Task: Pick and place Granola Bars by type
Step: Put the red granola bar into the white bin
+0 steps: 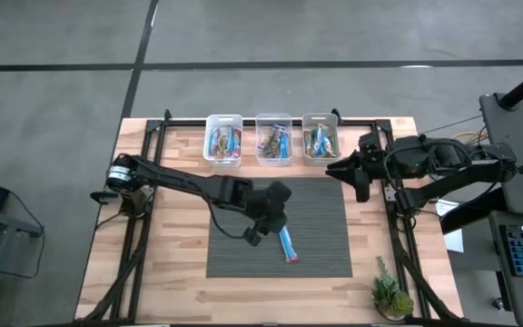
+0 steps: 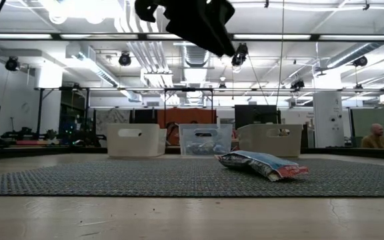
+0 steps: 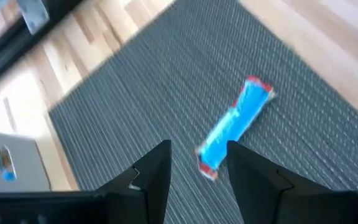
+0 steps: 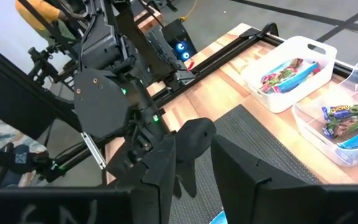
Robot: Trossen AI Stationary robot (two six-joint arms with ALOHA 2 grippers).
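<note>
From my seat, nearest me a blue granola bar (image 1: 289, 243) with red ends lies flat on the dark mat (image 1: 320, 259), at about six o'clock of its centre. My left end effector (image 1: 260, 231) hangs above the mat just at the bar's eleven o'clock, fingers apart and holding nothing. Farther back, at twelve o'clock on the counter (image 1: 171, 272), three bins (image 1: 273, 139) in a row hold more bars. My right end effector (image 1: 345, 172) waits near the rightmost bin, fingers slightly apart, empty.
</note>
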